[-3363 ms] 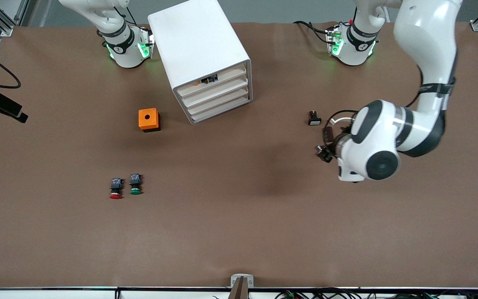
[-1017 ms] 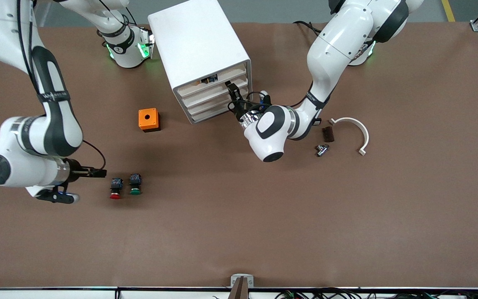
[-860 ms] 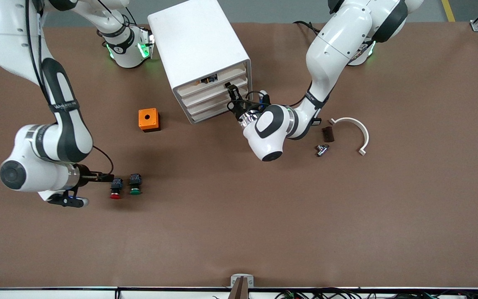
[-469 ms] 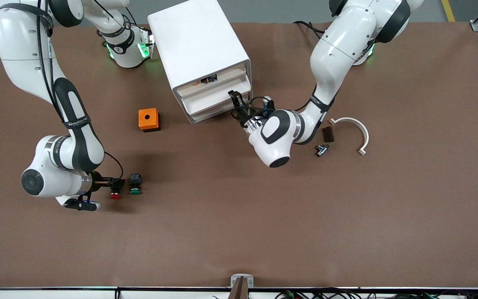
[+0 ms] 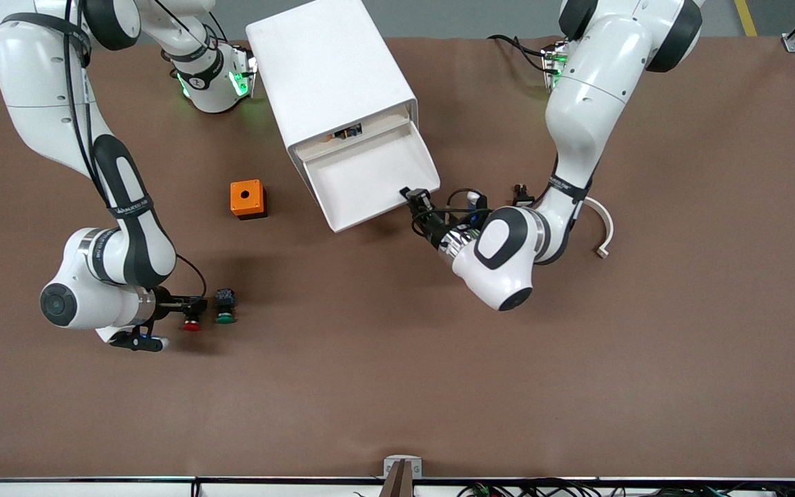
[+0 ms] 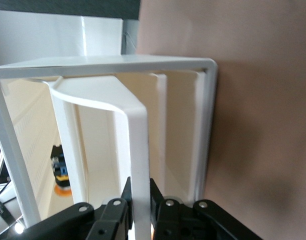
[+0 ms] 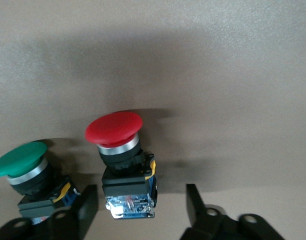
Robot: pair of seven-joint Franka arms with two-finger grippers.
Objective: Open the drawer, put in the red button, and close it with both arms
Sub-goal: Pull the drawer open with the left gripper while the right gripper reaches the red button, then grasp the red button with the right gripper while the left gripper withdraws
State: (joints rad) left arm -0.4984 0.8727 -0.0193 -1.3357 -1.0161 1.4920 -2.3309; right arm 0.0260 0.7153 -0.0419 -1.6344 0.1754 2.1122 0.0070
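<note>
We see the counter [image 5: 577,386] with the cabinet [image 5: 328,69] between the two arm bases. The drawer [image 5: 370,176], second from the top, is pulled well out toward the front camera. The left end effector [image 5: 417,204] is clamped tight on the drawer's front lip at the corner toward the left arm's end; the left wrist view shows the lip [image 6: 135,150] pinched between its fingers. Risk here, we judge: pulling further could drag the drawer clean off its runners or skid the whole cabinet, and a corner grip may twist the tray.

The right end effector [image 5: 190,304] sits low at the counter, toward the right arm's end. Its fingers stand apart, either side of the red button [image 7: 124,165], not yet touching it. That button lies on its side, nearer the front camera than the orange box [image 5: 247,199].

Main worry: the green button [image 7: 28,175] lies just beside the red one. One finger [image 7: 80,207] comes down between the two, so we think it may nudge or catch the green one on closing. The red button's round cap could also let it roll or slip out of a squeeze on its body.

A small dark part [image 5: 523,195] and a white curved piece [image 5: 606,224] lie near the left arm; its elbow could sweep them.
</note>
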